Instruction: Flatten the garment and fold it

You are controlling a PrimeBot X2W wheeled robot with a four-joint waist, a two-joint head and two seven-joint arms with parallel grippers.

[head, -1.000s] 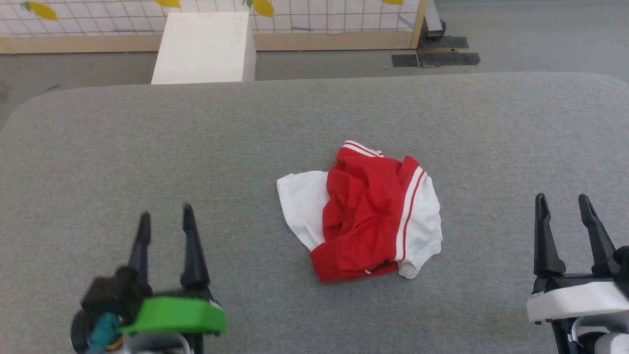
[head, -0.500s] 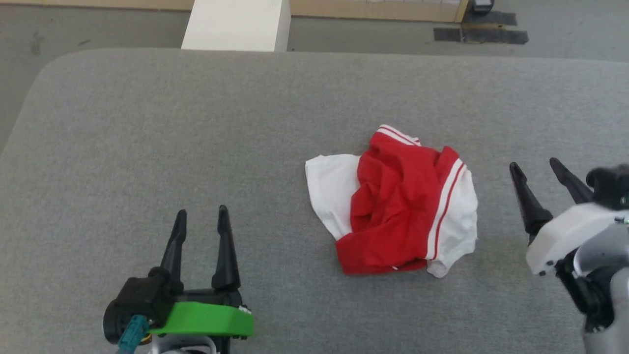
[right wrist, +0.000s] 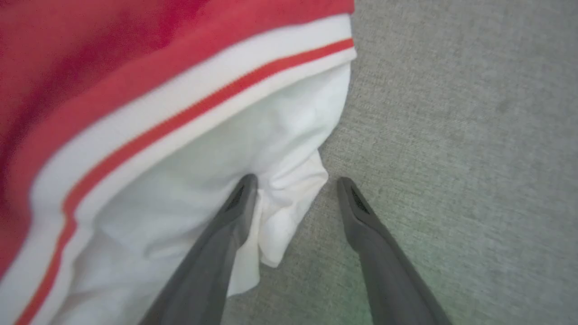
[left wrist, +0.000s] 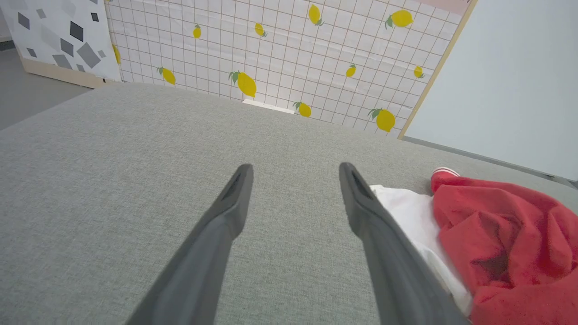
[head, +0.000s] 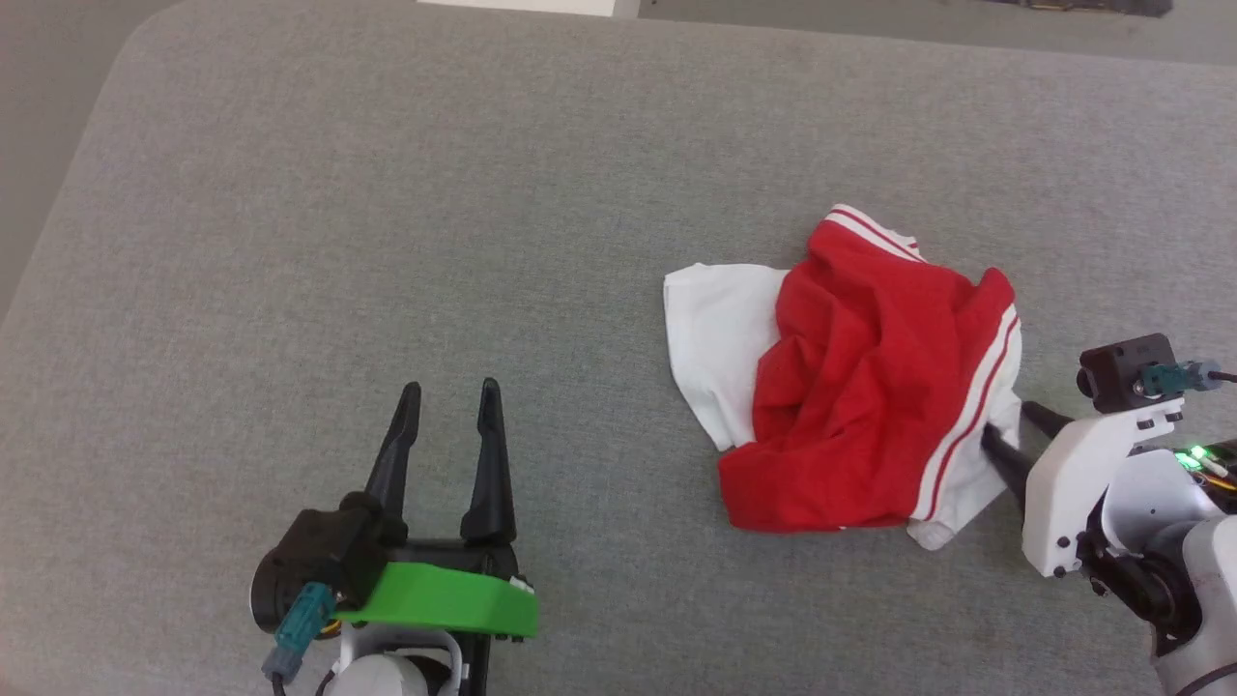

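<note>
Garment [head: 860, 387], red-and-white jersey, is lying crumpled on the grey tabletop [head: 387, 193], well inside its far edge. Right gripper [right wrist: 295, 180] is straddling its white sleeve fold [right wrist: 226, 135], jaws apart. Left gripper [head: 451, 387] is hovering wide open, empty.

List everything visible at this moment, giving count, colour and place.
garment: one, red with white sleeves and striped trim, crumpled on the table, right of centre.
table: one, grey fabric top, beneath the garment.
lemon panel: one, white grid with yellow lemons, beyond the table's far edge.
patterned panel: one, white with grey shapes, left of the lemon panel in the left wrist view.
floor: grey, past the table's left corner.
left gripper: one, dark fingers on a green mount, open over bare table, left of the garment.
right gripper: one, dark fingers on a white mount, open at the garment's right edge, a white fold between its fingers.
</note>
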